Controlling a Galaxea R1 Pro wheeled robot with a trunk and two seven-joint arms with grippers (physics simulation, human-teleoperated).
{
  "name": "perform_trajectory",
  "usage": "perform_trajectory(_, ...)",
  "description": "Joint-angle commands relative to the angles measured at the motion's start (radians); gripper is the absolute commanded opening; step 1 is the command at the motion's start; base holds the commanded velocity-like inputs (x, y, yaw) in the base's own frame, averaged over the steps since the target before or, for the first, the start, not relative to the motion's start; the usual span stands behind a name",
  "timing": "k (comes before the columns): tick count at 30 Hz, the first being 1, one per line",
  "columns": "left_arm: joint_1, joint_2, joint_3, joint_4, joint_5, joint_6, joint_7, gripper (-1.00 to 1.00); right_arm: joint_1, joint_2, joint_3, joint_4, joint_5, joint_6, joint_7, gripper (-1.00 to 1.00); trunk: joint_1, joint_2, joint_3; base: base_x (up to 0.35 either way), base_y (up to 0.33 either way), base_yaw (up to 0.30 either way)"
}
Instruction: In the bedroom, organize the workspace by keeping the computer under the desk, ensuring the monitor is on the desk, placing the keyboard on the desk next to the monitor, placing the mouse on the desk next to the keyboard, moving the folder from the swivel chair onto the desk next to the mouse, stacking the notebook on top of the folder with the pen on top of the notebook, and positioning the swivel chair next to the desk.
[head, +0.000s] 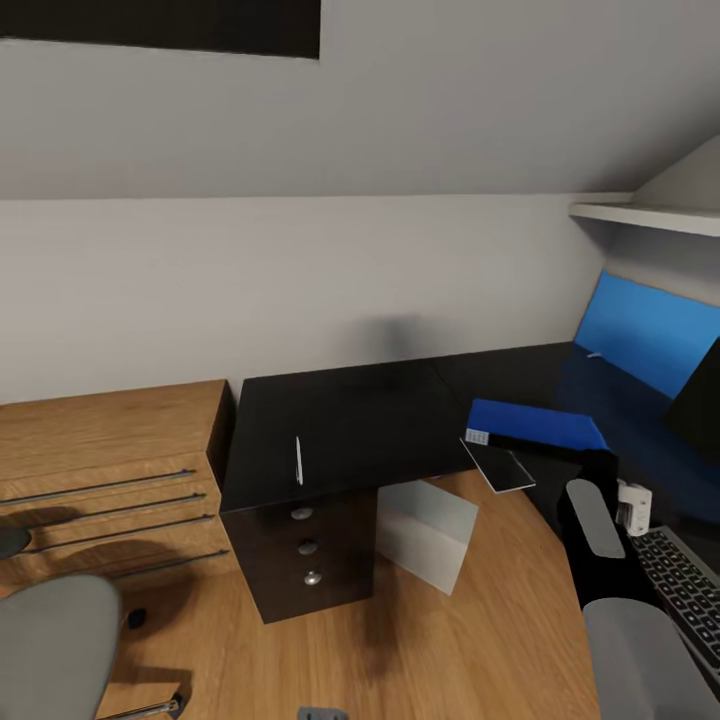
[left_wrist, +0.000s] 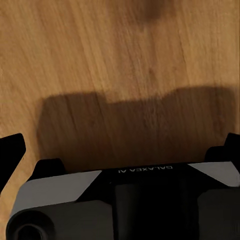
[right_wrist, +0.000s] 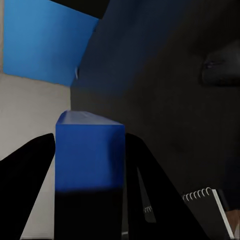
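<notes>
Black gloss covers the L-shaped table (head: 350, 420) that runs across the middle of the head view and bends toward the right edge, where its blue back panel (head: 650, 335) stands. The blue folder (head: 540, 425) sits right of centre above the table's inner corner, and the right arm rises from the lower right to meet its black spine; the right pincer (head: 598, 462) is dark against dark there, so its fingers are hard to make out. The grey notebook (head: 498, 466) lies just below the folder, jutting over the table edge. The white pen (head: 298, 460) lies on the table's left part, above a dark cabinet with round knobs (head: 308, 548). The light grey computer (head: 428, 535) stands on the wooden floor under the table, partly hidden by it. The keyboard (head: 685, 590) is cut off by the right edge, as is a black slab at mid-right, likely the monitor. The swivel chair (head: 50, 645) is cropped at the lower left, and a wooden drawer chest (head: 105, 480) stands at the left.

From the left wrist, the left pincer (left_wrist: 120, 145) hangs over bare wooden floor (left_wrist: 120, 60), its dark fingertips (left_wrist: 11, 150) at opposite frame edges, spread wide and holding nothing.

From the right wrist, the folder (right_wrist: 89, 155) stands at centre-left between two black fingers (right_wrist: 25, 190) pressed to its sides. The notebook's spiral corner (right_wrist: 212, 202) shows at the lower right, and a dim rounded shape at the upper right cannot be identified.
</notes>
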Motion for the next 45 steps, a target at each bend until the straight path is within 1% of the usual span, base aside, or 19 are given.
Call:
perform_trajectory(1,-0.001,0.0,-0.004,-0.001,0.006,0.002,0.008,1.0,0.0,0.0,0.0,-0.001,-0.008,-0.003,0.0,-1.0,-0.004,0.007,0.002,0.0,0.0,0.0)
perform_trajectory(8,-0.001,0.0,-0.004,-0.001,0.005,-0.002,0.008,1.0,0.0,0.005,-0.002,-0.01,-0.01,0.001,0.012,-1.0,-0.031,0.056,0.024,0.0,0.0,0.0)
perform_trajectory(19,-0.001,0.0,-0.007,-0.004,0.0,-0.005,0.01,1.0,0.0,0.007,0.0,-0.01,-0.01,0.0,0.014,-1.0,-0.073,0.133,0.059,0.0,0.0,0.0)
perform_trajectory(23,-0.001,0.0,-0.007,-0.005,0.0,-0.023,0.01,1.0,0.0,0.006,0.0,-0.01,-0.01,0.0,0.015,-1.0,-0.088,0.161,0.071,0.0,0.0,0.0)
perform_trajectory(25,-0.001,0.0,-0.008,-0.006,0.0,-0.029,0.011,1.0,0.0,0.005,0.0,-0.01,-0.006,-0.001,0.025,-1.0,-0.096,0.175,0.077,0.0,0.0,0.0)
perform_trajectory(30,-0.001,0.0,-0.008,-0.006,0.0,-0.032,0.011,1.0,0.001,0.004,0.0,-0.004,0.001,-0.001,0.084,-1.0,-0.115,0.21,0.093,0.0,0.0,0.0)
perform_trajectory(33,-0.001,0.0,-0.008,-0.006,0.0,-0.032,0.011,1.0,0.001,0.003,0.0,-0.002,0.001,-0.001,0.096,-1.0,-0.127,0.231,0.102,0.0,0.0,0.0)
perform_trajectory(45,-0.001,0.0,-0.011,-0.006,0.001,-0.032,0.01,1.0,0.001,0.008,0.0,-0.001,-0.002,-0.001,0.103,-1.0,-0.127,0.231,0.102,0.0,0.0,-0.01)
